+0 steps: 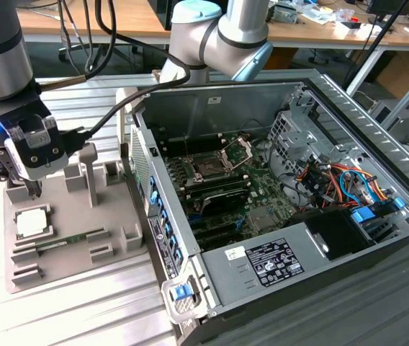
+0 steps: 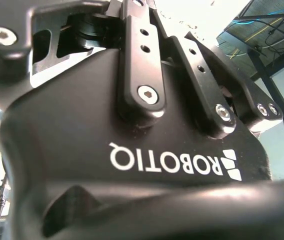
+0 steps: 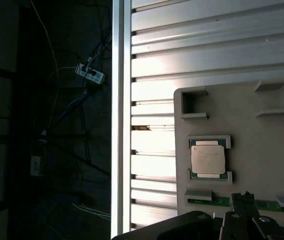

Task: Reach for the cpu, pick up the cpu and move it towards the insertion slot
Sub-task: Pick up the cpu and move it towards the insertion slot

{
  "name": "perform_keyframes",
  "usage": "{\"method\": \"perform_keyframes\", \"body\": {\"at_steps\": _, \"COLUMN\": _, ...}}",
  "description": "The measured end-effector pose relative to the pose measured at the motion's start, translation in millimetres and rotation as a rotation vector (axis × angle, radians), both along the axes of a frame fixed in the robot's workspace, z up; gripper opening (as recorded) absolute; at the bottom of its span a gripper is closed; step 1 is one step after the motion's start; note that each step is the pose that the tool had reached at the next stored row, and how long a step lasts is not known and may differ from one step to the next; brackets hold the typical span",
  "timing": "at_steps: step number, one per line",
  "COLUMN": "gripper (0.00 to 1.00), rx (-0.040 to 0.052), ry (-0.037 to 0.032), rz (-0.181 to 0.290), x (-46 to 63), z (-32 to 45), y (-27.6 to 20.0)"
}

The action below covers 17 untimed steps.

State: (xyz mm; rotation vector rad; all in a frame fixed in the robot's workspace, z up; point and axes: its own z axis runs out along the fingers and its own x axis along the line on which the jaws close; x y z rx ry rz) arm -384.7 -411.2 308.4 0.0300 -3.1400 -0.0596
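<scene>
Gripper (image 1: 34, 190) hangs over the grey fixture block (image 1: 75, 216), just above the cpu (image 1: 32, 222) and apart from it; the claw is pressed together. Cpu sits flat in its corner brackets on the block, clear in the first wrist view (image 3: 208, 158). Insertion slot (image 1: 210, 166) is well off toward the exterior view's right, inside the open computer case (image 1: 320, 288), with its metal frame raised.
</scene>
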Motion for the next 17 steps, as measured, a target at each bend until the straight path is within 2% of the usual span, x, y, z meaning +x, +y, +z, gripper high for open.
{"method": "perform_keyframes", "body": {"at_steps": 17, "gripper": 0.11, "rx": 0.0001, "ry": -0.0001, "rz": 0.0, "x": -0.2, "z": -7.0, "y": -0.1}}
